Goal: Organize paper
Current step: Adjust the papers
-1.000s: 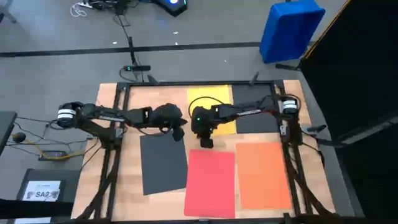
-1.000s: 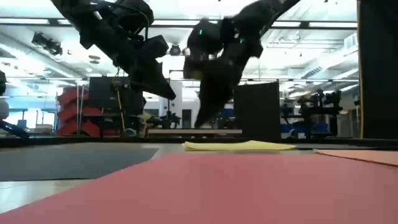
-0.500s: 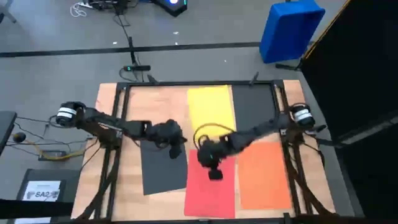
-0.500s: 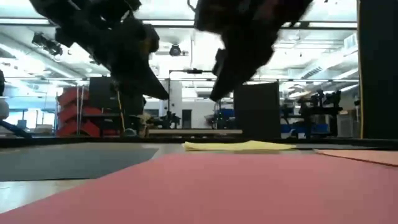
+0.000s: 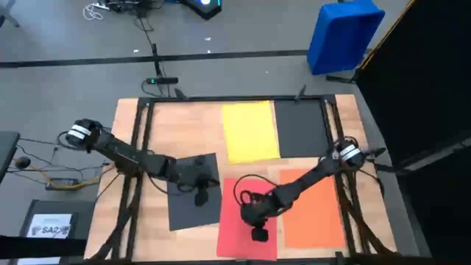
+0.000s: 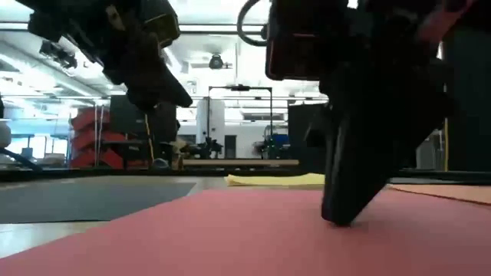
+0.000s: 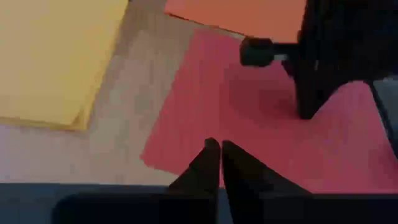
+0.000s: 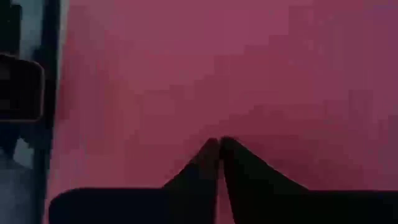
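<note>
Right gripper [image 5: 259,234] is closed, nothing held, tips pressed down on the red sheet [image 5: 249,217] near its front half; the low view shows the fingertips [image 6: 343,215] touching the red surface. Left gripper [image 5: 202,197] is also closed and empty, sitting over the dark grey sheet [image 5: 193,193] close to that sheet's right edge; the low view shows it raised well clear of the table.

Layout on the wooden table [image 5: 131,140]:
- yellow sheet [image 5: 250,131] at the back centre, with a second dark sheet [image 5: 300,129] just to its right, edges nearly meeting
- dark grey sheet front left, slightly skewed
- red sheet front centre, orange sheet [image 5: 313,206] just to its right, long edges close or touching; too tight to call
- red sheet's left edge close to or touching the dark grey sheet

Open room: bare wood at back left, and along the left side of the dark grey sheet.

Hidden or cut off: the right arm crosses the orange sheet and covers part of it. The red sheet's front edge runs to the table's front edge. The right wrist view shows mostly red paper past the closed fingers [image 8: 205,163].
</note>
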